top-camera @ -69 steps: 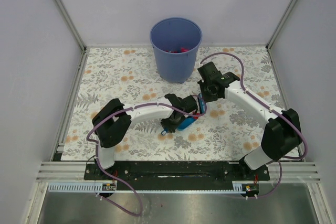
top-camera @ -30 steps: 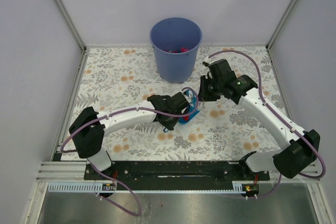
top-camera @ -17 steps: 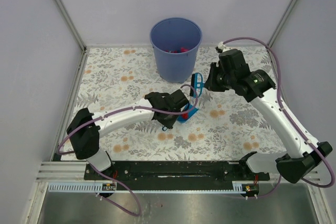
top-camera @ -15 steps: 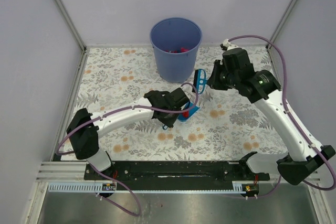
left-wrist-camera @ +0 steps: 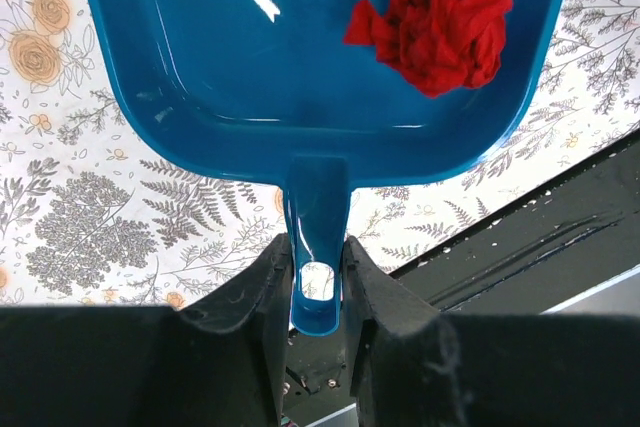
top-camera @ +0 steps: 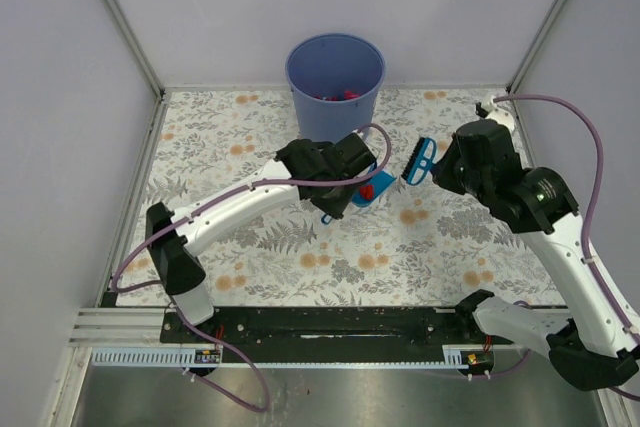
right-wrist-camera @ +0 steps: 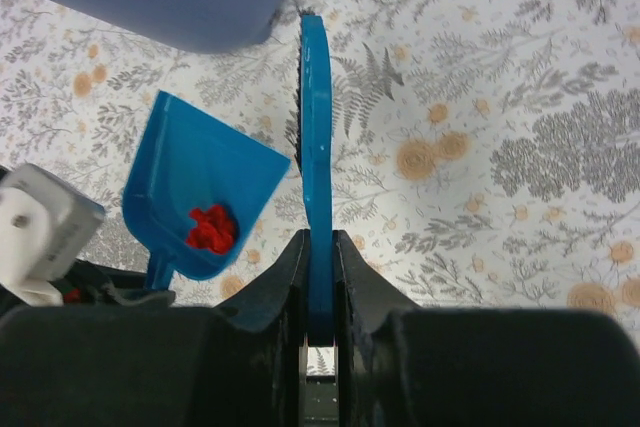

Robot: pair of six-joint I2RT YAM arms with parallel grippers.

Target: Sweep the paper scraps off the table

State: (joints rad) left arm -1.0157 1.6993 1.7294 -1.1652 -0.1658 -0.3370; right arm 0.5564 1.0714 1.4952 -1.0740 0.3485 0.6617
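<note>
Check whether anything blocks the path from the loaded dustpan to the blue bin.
Nothing visible does. The left gripper holds the dustpan, a paper scrap in it, close beside the bin, with only table showing between them. The brush in the right gripper is off to the right of that path.

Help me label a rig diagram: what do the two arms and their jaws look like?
Both the left arm and right arm have smooth white link shells joined by bulky black joint housings. A thin purple cable loops loosely along each. The jaws are plain matte black.
</note>
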